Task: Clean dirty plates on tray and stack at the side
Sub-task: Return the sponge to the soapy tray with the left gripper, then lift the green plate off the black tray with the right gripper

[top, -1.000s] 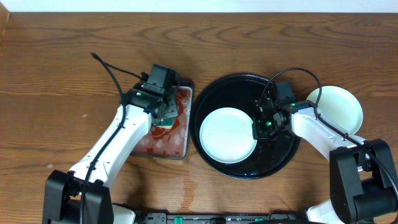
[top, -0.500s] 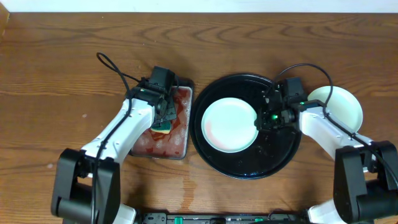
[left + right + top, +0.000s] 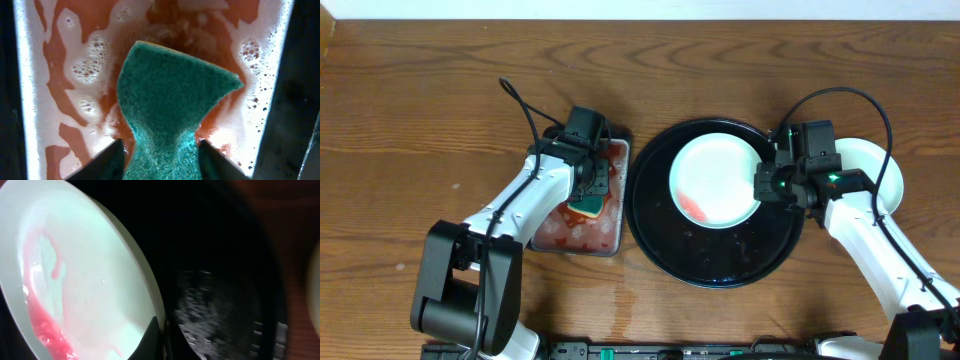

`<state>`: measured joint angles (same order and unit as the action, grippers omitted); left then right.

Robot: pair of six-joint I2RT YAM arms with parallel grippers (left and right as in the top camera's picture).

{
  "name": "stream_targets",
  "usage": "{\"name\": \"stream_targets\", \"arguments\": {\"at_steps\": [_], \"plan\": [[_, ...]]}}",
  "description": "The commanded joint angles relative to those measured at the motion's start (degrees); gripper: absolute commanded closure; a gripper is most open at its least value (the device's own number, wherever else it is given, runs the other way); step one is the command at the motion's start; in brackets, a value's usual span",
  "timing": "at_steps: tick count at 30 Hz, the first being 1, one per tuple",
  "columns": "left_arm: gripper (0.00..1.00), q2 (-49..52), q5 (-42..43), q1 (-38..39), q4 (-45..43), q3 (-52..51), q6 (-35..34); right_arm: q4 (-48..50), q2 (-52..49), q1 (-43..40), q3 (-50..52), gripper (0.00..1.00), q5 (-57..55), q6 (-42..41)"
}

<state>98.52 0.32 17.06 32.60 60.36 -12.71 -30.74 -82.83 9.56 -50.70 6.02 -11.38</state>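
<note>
Now two things differ from a second ago. (a) The mint-green plate has travelled from the left-centre of the black tray to its upper right part. It is carried by the right tool, whose jaws are closed on the plate's right rim. In the right wrist view the rim runs straight into the pinched fingers. The plate looks tipped, and a red residue has run into a streak and pooled toward its lower-left edge, so I judge this plate not yet clean. (b) The left arm has lowered over the metal tray of foamy red liquid. The left tool holds the green sponge down in that liquid, its fingers flanking the sponge's pinched end. I cannot tell whether they grip it or have just let it swell free.

One pale plate lies on the counter just beside the tray's right edge, partly hidden by the right arm. I cannot tell whether another lies beneath it.

For the task, I read this as the wiping stage of the plate in hand: sponge being rinsed, plate presented near the stack but needing another pass before it joins the stack
</note>
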Motion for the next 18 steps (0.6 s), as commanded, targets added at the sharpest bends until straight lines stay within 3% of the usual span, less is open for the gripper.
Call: {"name": "stream_targets", "arguments": {"at_steps": [1, 7, 18], "plan": [[0.49, 0.0, 0.7, -0.2, 0.1, -0.3, 2.6, -0.5, 1.3, 0.7, 0.0, 0.99, -8.0, 3.9], [0.48, 0.1, 0.3, -0.2, -1.3, -0.3, 2.6, -0.5, 1.8, 3.8, 0.0, 0.99, -16.9, 7.1], [0.48, 3.7, 0.3, -0.2, -5.1, -0.3, 2.4, 2.5, 9.5, 7.0, 0.0, 0.99, -20.4, 8.9]]}}
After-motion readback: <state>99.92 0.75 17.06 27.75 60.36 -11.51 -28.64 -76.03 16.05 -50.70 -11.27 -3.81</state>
